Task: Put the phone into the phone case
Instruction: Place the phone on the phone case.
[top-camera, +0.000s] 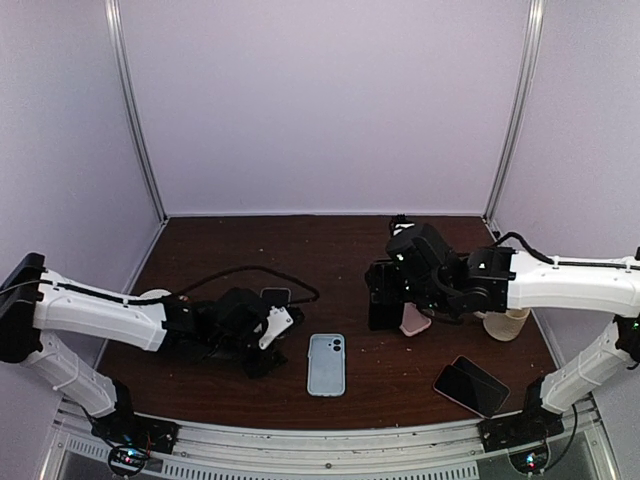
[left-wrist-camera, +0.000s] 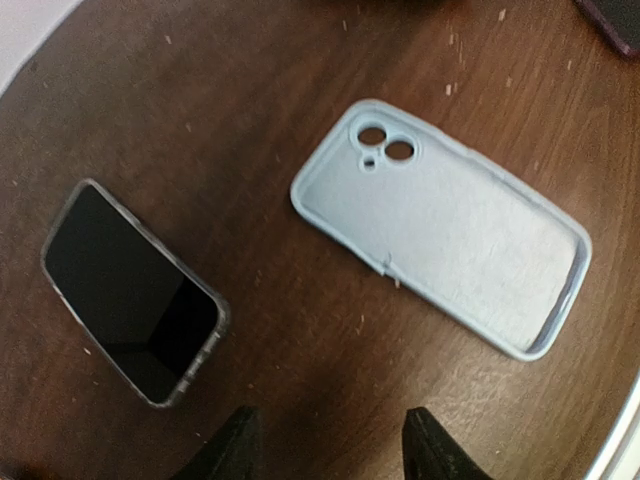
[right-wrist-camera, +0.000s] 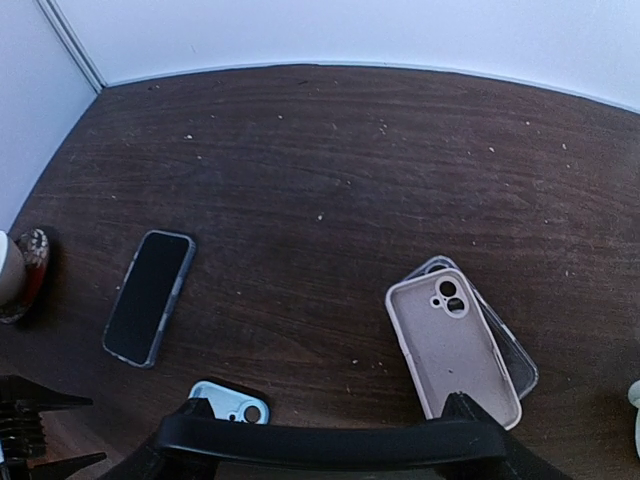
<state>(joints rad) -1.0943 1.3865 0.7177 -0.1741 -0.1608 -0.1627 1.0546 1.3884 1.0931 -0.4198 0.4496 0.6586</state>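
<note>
Tabletop (top-camera: 340, 245) of dark brown wood carries everything, and pale walls close it on three sides. Left arm (top-camera: 100, 315) reaches in from the left and right arm (top-camera: 570, 285) from the right, both low over the wood.

Left hand (top-camera: 262, 345) (left-wrist-camera: 330, 450) has its two fingers (left-wrist-camera: 235, 450) apart at a middle width, and nothing is between them. Right hand (top-camera: 385, 305) (right-wrist-camera: 325, 425) stands wide and holds a dark, phone-like thing.

Light blue phone case (top-camera: 326, 364) (left-wrist-camera: 450, 230) lies flat just beside the left hand. In the wrist view it is ahead of the fingers and to their right, with the hollow inner side up and the camera holes showing at one end. From the right hand only one corner of it is seen, just past the fingers.

Phone (left-wrist-camera: 130, 290) (right-wrist-camera: 150, 298) lies with its dark screen up, ahead of the left hand's fingers and to their left. It is apart from the light blue phone case and not inside it.

Pink case (top-camera: 415, 320) (right-wrist-camera: 452, 345) lies ahead of the right hand and to its right, inner side up, resting partly on a clear case (right-wrist-camera: 520, 365).

Dark flat object (top-camera: 470, 386) lies well behind the right hand, near the front edge; I cannot tell if it is a phone or a case. Pale cup (top-camera: 507, 325) stands close under the right arm.
</note>
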